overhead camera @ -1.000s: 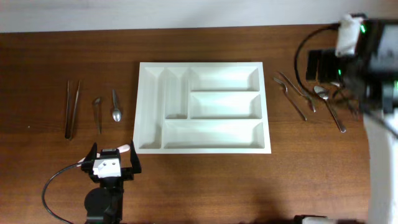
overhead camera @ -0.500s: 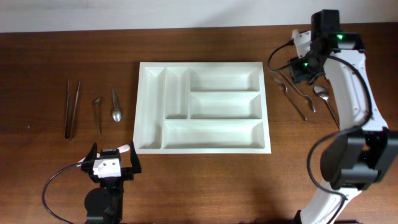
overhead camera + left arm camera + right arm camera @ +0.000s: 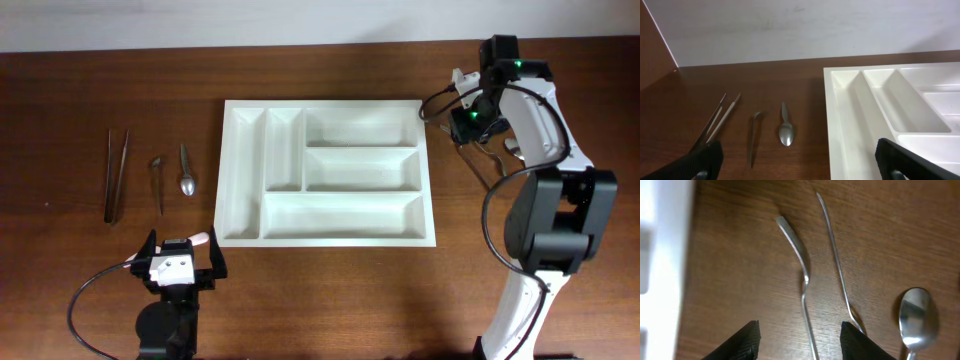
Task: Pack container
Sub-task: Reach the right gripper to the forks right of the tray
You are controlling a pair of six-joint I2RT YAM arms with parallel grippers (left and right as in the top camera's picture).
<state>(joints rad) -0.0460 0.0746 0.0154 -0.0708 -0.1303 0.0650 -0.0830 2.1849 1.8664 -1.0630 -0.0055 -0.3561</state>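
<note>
Over the table, the container (image 3: 228,170) lies centred with its compartments bare. Your right gripper (image 3: 466,122) hovers just beside its far right corner, and the left gripper (image 3: 181,262) sits near its front left corner. At the left wrist the jaws are spread wide, with a spoon (image 3: 786,133) ahead and the container to their right. At the right wrist the jaws stand apart astride a bent utensil (image 3: 802,275) whose long axis runs between them, so your right arm is the nearer.
</note>
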